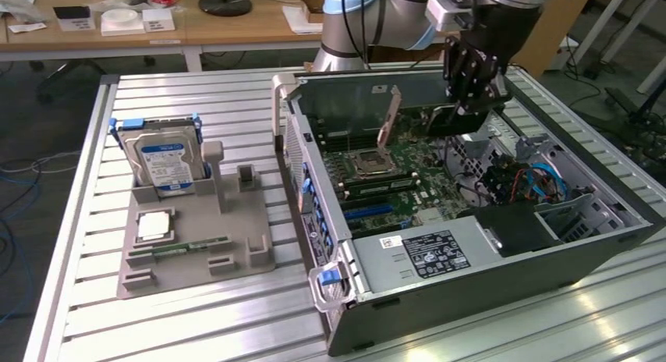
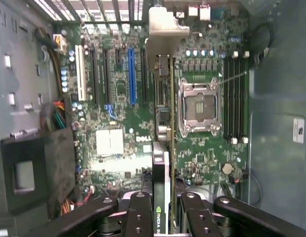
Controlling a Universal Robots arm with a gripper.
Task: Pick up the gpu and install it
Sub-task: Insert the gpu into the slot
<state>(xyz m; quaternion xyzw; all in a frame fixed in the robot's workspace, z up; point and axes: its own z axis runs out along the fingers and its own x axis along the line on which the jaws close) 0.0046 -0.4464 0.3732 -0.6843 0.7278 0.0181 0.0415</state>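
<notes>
One gpu [image 2: 162, 173] is clamped edge-on between the jaws (metal bracket end farthest from them), over the motherboard [image 2: 113, 143] inside the open case [image 1: 469, 299]

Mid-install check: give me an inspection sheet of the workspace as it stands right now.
Surface: grey slotted aluminium table, carrying the open dark grey computer case lying on its side.
Job's things: thin flat black-faced gpu card, edge-on over the green motherboard; seating cannot be told.
Clutter: grey parts holder with upright silver blue-labelled hard drive and flat narrow green memory stick.
Grippers: black gripper shut on the gpu card.
Cables: coloured wire bundle inside the case; loose cables on the floor, exterior view's left.
Surroundings: wooden desk behind with small boxes.
</notes>
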